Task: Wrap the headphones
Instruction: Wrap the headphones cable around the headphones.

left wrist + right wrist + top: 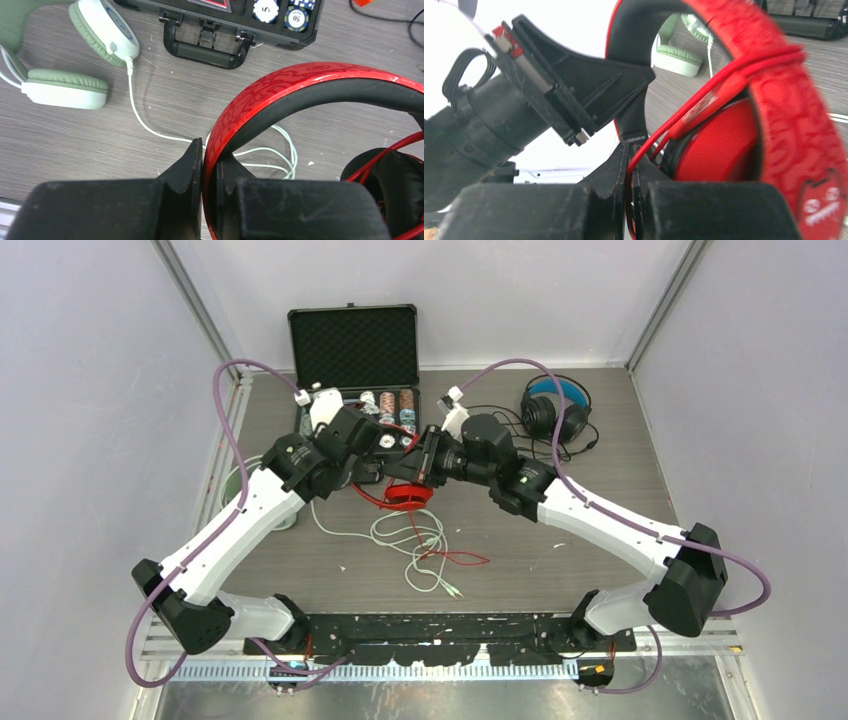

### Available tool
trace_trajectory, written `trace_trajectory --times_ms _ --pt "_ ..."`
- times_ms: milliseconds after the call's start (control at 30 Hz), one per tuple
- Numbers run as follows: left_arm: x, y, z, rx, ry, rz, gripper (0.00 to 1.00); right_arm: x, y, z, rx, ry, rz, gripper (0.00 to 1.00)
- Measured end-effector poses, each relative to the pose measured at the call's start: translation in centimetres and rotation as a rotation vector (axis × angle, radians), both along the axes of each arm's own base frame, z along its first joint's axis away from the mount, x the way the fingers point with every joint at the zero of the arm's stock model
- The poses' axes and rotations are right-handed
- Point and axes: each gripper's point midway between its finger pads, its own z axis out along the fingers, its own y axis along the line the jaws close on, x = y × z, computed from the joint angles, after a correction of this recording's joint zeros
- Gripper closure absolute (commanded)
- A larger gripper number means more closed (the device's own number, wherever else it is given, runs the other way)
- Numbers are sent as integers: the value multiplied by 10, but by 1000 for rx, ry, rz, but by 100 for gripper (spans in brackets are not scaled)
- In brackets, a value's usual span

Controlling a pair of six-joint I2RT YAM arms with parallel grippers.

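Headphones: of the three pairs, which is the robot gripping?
The red pair: the left gripper clamps its headband, the right gripper pinches its cable. The mint pair and black pair lie untouched.

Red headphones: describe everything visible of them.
The red headphones hang between both arms over the middle of the table. The headband is glossy red with a swirl pattern outside and black padding inside. An ear cup looks smooth red, with a black cushion. The left gripper is shut on the headband. The right gripper pinches the thin red cable, which crosses the band and trails onto the table.
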Motion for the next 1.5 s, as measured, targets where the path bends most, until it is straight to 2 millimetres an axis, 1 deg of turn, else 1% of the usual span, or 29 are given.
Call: trace_trajectory --times_ms 67,167,367,633,767,900,1000,1067,1133,1267,1400,1500 --pt "1 -2 4 -31 -7 24 100 -8 5 3 1 -20 17 89" --pt "-3 -2 3 -53 5 50 100 -16 8 10 9 -56 31 89" --pt "-7 0 4 -78 18 88 100 -20 10 12 -10 -114 28 89" --pt "-12 4 6 -77 34 109 100 -33 19 12 -39 -194 42 88" --pt "-11 4 6 -82 32 121 100 -30 18 14 -58 -211 20 88" --pt "-8 4 7 -84 20 141 100 -24 16 25 -62 -228 -14 94" --pt "-1 -1 13 -120 -4 167 100 -20 13 29 -76 -231 -45 94" --pt "0 -3 15 -134 -10 179 100 -18 12 30 -79 -232 -55 92" --pt "1 -3 15 -142 -10 190 100 -18 12 30 -80 -227 -54 89" --pt "1 -4 13 -155 -7 212 100 -22 14 27 -67 -211 -42 87" --pt "7 -3 16 -177 -29 257 100 -39 21 13 -66 -178 22 87" --pt "9 -4 18 -196 -40 277 100 -46 22 6 -73 -168 47 88"
